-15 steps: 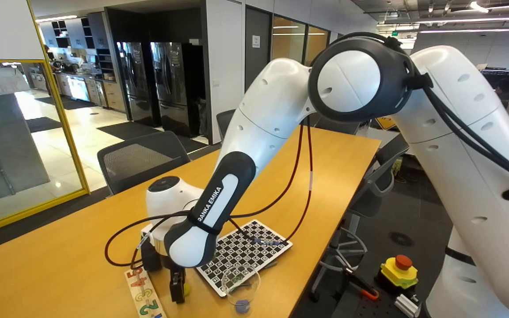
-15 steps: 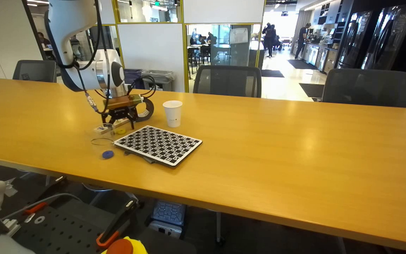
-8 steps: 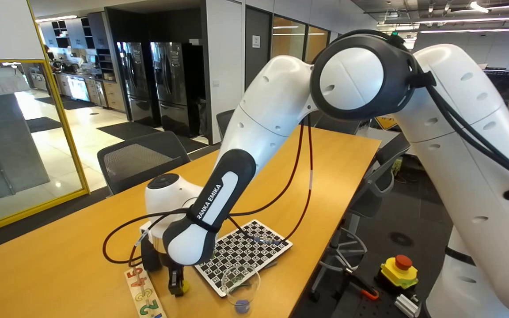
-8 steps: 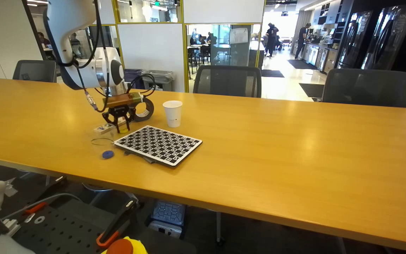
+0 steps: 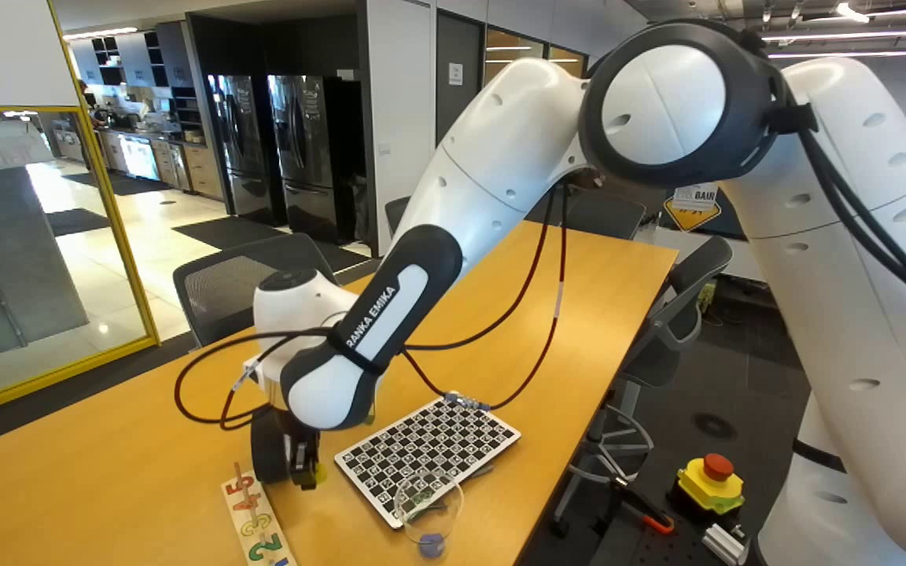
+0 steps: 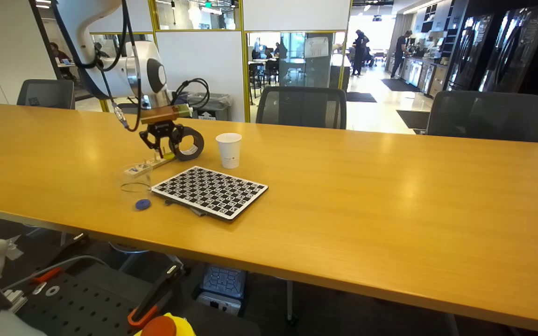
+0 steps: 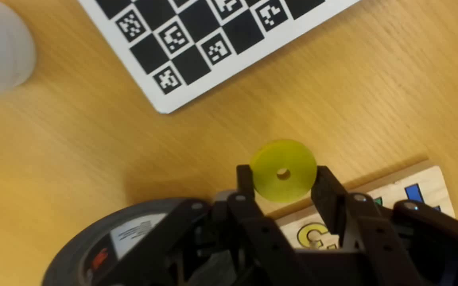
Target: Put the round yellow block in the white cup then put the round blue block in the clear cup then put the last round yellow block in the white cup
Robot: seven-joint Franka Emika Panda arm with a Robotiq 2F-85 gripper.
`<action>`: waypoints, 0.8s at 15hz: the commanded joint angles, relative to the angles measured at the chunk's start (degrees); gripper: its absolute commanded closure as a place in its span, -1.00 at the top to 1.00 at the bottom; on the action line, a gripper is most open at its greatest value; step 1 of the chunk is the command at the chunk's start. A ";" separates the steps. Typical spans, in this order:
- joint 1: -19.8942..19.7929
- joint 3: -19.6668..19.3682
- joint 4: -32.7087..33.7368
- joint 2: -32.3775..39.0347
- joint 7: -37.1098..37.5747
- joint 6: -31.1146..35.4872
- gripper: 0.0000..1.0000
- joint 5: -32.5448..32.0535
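Held off the table is a round yellow block [image 7: 268, 159], pinched edge to edge by my gripper [image 7: 282, 173], which is shut on it. In an exterior view the gripper [image 6: 165, 155] hangs by the wooden number strip, left of the tape roll. The white cup [image 6: 229, 151] stands upright to its right; its inside cannot be seen. A round blue block [image 6: 143, 204] lies on the table just in front of the faint clear cup [image 6: 136, 179]; whether they touch I cannot tell. The other round yellow block is hidden or out of view.
A black tape roll [image 6: 196, 145] stands on edge close beside the gripper. The wooden number strip [image 5: 256, 523] has upright pegs. A checkered board [image 6: 208, 191] lies between the clear cup and the white cup. Cables [image 5: 528, 369] loop from the arm.
The jaws have closed on the yellow block, which lay on the table between them. Gripper and block have since risen and moved away from the clear cup, toward the tape roll.
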 commanded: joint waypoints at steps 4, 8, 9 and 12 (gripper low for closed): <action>-2.30 -0.58 4.00 -8.99 -1.74 -10.16 -0.57 3.50; -4.69 -2.14 8.63 -7.46 -3.61 -13.30 -0.58 4.11; -5.16 -2.66 9.81 -6.59 -3.81 -13.76 -0.58 4.08; -6.87 -3.77 13.46 -3.59 -5.33 -15.26 -0.58 4.32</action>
